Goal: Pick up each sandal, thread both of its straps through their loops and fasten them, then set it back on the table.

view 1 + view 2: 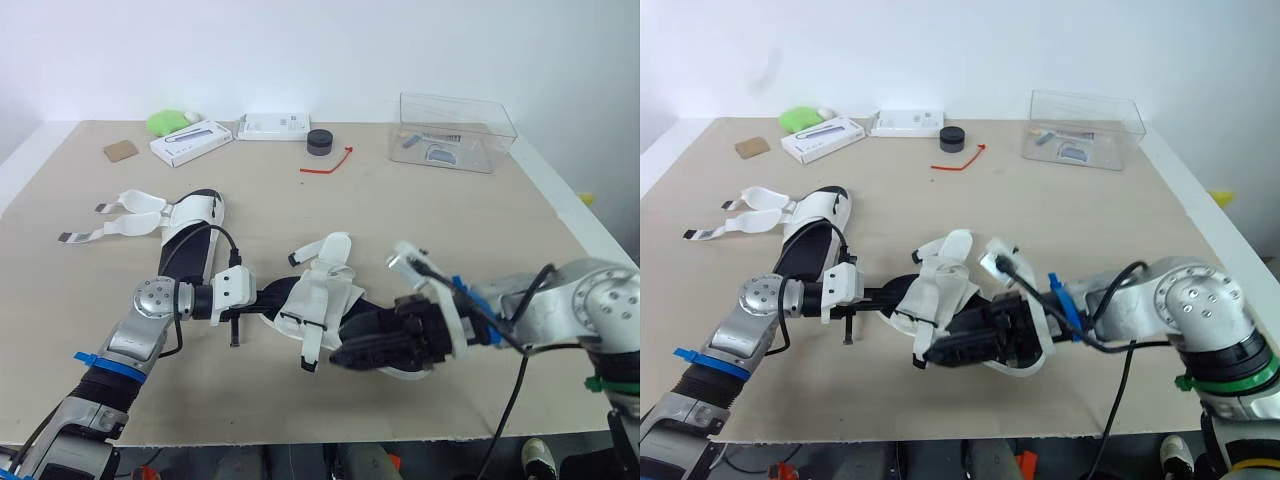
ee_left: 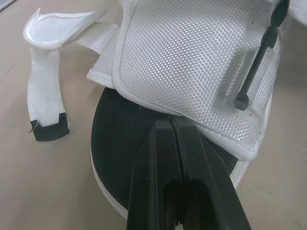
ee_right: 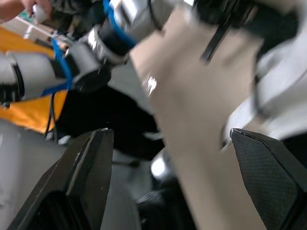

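Desk [image 1: 450,250]: two white-and-black sandals on it. Working the near sandal [image 1: 322,295] at the front edge, about centre. Leaving the far sandal [image 1: 190,235] flat toward the left edge, both straps splayed open, untouched.

Reads as early in the task: mid-threading on sandal one, nothing fastened on either. Next move likely calls for catching the loose strap by its tip and feeding it through the loops while keeping the toe end pinned. Cannot make out the loops here, so go slow on aim.

Pressing the left claw [image 2: 171,120] onto the toe end of the near sandal, fingers closed tip to tip against the black footbed [image 2: 120,139], just under the white upper flap [image 2: 192,62]. Cannot tell about a pinch on anything thin.

Spreading the right claw [image 3: 169,132] wide at the heel end, gripping nothing. Bare desk in the gap, sandal fabric just beside one finger.

Front strap [image 1: 312,340] hanging loose off the near side, black tip free. Second strap [image 1: 328,248] sticking up, open too.
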Robot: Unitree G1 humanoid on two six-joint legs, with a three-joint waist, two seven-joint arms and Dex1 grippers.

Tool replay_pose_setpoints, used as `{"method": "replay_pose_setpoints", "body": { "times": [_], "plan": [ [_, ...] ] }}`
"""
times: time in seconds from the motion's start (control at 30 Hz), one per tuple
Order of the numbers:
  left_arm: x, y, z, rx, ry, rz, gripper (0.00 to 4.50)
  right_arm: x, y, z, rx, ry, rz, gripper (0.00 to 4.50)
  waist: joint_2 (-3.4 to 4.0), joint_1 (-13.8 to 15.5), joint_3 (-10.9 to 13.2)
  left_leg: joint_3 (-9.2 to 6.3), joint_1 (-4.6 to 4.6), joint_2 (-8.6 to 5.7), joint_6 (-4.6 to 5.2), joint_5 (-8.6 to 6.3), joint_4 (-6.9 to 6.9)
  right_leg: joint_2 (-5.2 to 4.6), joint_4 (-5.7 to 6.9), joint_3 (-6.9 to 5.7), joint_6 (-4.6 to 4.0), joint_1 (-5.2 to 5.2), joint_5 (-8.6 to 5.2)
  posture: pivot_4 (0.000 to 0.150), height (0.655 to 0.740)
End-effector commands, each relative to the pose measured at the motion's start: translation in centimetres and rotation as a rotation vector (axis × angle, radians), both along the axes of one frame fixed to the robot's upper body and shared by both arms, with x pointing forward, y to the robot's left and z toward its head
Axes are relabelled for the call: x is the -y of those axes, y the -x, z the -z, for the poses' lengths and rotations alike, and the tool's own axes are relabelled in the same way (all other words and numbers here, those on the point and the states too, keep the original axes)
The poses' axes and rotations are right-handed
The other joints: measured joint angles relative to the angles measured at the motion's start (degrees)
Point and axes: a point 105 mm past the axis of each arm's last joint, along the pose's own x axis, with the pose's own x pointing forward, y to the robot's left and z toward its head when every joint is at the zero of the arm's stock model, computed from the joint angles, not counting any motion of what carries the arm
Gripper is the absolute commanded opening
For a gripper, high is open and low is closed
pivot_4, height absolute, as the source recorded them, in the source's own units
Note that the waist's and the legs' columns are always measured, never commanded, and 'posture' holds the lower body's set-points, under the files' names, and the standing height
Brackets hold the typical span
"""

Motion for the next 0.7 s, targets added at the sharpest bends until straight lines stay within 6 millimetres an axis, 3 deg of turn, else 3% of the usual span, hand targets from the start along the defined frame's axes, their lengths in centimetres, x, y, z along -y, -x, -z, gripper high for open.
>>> {"method": "replay_pose_setpoints", "body": {
  "times": [0.03, 0.33, 0.7],
  "plan": [
    [-0.5, 0.2, 2.1, -0.056, -0.079, -0.012, 0.0, -0.2, -0.8, 0.4, 0.036, 0.003, 0.031, 4.17, 0.03, 0.0, 0.0, 0.01, 0.01, 0.0, 0.0, 0.01, 0.02, 0.01, 0.01, 0.01, 0.01, -0.01, 0.02, 0.15, 0.74],
    [-0.9, -0.1, 1.8, -0.049, -0.074, -0.032, 0.0, -1.0, -3.7, 1.2, 0.103, 0.0, 0.118, 4.17, -0.01, 0.0, -0.1, -0.01, 0.05, 0.01, 0.07, 0.06, 0.02, 0.08, 0.02, 0.0, -0.02, 0.0, 0.06, 0.15, 0.74],
    [-1.2, -0.6, 1.3, -0.035, -0.062, -0.056, 0.0, -0.3, -6.2, 1.1, 0.177, 0.049, 0.136, 4.17, 0.0, -0.1, -0.1, 0.0, 0.17, 0.16, 0.5, 0.38, 0.01, 0.46, 0.03, -0.01, -0.32, 0.01, 0.48, 0.15, 0.74]
  ]
}}
